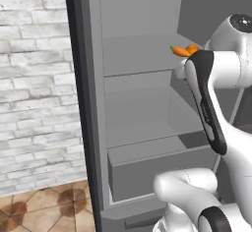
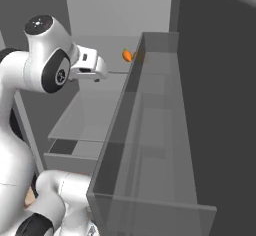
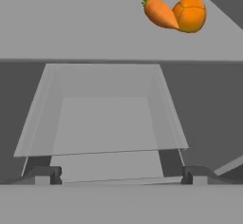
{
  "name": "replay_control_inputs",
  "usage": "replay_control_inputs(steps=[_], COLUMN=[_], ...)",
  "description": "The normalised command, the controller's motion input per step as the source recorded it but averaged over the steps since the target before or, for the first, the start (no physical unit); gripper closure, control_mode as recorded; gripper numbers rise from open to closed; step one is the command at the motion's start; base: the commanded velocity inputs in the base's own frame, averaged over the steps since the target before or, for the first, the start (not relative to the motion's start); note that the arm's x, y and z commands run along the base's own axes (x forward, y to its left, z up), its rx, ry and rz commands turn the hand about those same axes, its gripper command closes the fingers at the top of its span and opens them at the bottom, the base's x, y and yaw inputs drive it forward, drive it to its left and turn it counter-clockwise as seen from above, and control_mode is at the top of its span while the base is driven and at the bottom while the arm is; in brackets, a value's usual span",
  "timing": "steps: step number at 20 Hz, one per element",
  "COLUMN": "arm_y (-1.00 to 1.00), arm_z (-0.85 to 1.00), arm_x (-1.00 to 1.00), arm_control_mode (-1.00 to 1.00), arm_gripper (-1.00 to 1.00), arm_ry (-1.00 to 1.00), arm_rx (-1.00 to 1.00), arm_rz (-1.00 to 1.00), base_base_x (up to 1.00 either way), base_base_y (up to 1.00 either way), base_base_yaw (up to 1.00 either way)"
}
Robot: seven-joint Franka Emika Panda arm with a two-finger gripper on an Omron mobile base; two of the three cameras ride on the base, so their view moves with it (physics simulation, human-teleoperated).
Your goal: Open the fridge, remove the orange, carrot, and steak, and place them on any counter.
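Left base view: fridge door is open, light grey shelves bare except the upper one. Carrot lies at the right end of that shelf, green tip pointing left, with the orange touching it on the right. The arm's hand sits just below and right of them, mostly hidden by the forearm; jaw state can't be read here.

Right base view: gripper reaches into the fridge from the left, near shelf-edge height. Carrot shows as an orange blob farther in and to the right, just left of the door bin. Steak not spotted.

Hand view: finger tips stand wide apart, nothing between them. Carrot and orange lie ahead, up and to the right of the gripper axis, touching. Carrot's long axis runs diagonal, green end upper-left, taper toward the orange. Next move likely needs a shift right and forward.
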Motion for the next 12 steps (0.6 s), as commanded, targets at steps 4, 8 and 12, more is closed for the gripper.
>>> replay_control_inputs(steps=[4, 8, 12], arm_y=[-0.04, -0.08, -0.14], arm_z=[0.01, 0.15, 0.06], arm_x=[0.47, 0.45, 0.52], arm_control_mode=[-1.00, -1.00, -1.00], arm_gripper=[-1.00, -1.00, -1.00], arm_ry=[-0.06, -0.05, -0.01], arm_rx=[0.00, 0.00, 0.00], arm_rz=[-0.02, -0.06, -0.11], base_base_x=[0.00, 0.00, 0.00], base_base_y=[0.00, 0.00, 0.00], base_base_yaw=[0.00, 0.00, 0.00])
